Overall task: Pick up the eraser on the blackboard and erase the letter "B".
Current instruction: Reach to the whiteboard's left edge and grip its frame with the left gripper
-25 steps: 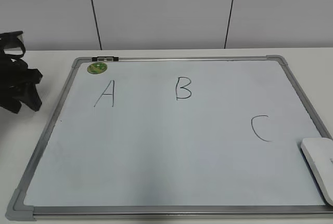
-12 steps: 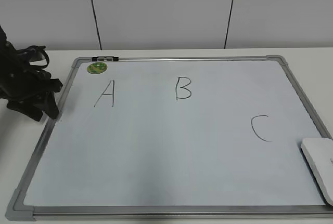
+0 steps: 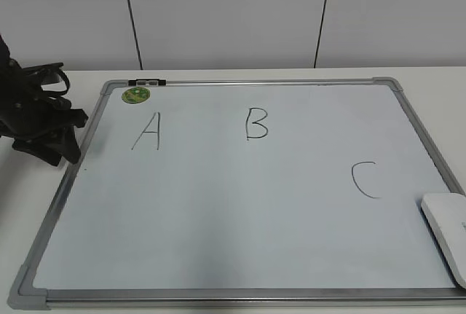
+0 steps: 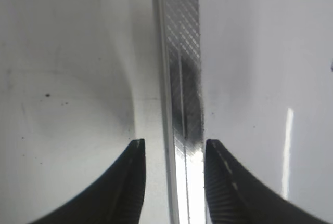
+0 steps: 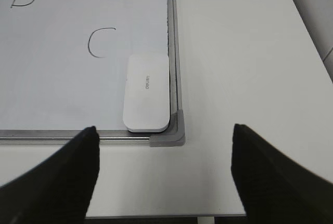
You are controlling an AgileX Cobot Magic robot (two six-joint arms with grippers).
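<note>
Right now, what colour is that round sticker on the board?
Green round sticker, clearest in the exterior view.

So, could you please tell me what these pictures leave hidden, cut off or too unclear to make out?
- Exterior view: the eraser is cut by the right edge; the right hand is out of frame.
- Exterior view: the left hand is a dark tangle at the blackboard edge; its opening is unreadable there.
- Right wrist view: the print on the eraser is too small to read.
- Left wrist view: no letters visible.
</note>
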